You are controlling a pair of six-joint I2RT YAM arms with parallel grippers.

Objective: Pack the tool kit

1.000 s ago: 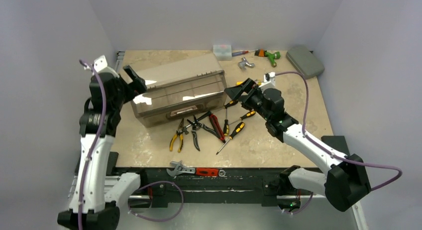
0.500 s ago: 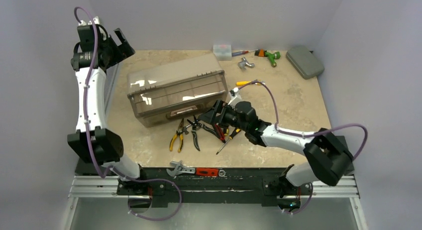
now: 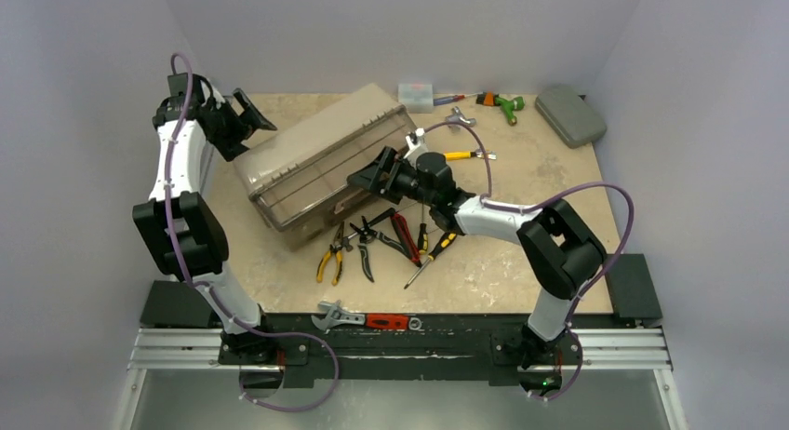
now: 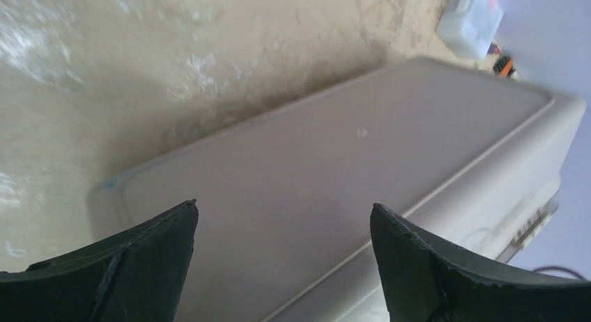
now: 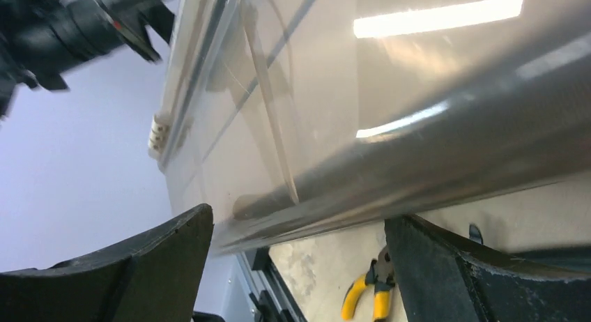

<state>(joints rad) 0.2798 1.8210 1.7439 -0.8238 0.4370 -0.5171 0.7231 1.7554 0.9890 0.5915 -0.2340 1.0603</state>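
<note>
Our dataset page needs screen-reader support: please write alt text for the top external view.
A tan toolbox sits askew on the table, an open left gripper at its far-left corner and an open right gripper at its near side. Loose pliers and screwdrivers lie in front.

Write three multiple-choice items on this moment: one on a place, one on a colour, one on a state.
1. Where does the flat grey case lie?
A. far right corner of the table
B. near left corner
C. near edge, middle

2. What colour are the handles of the leftmost pliers?
A. green
B. yellow
C. white

3. How is the left gripper?
A. shut on pliers
B. shut on a screwdriver
C. open

Answers:
1 A: it sits at the back by the right wall.
2 B: yellow handles show in front of the toolbox.
3 C: its fingers stand wide apart over the toolbox.
</note>
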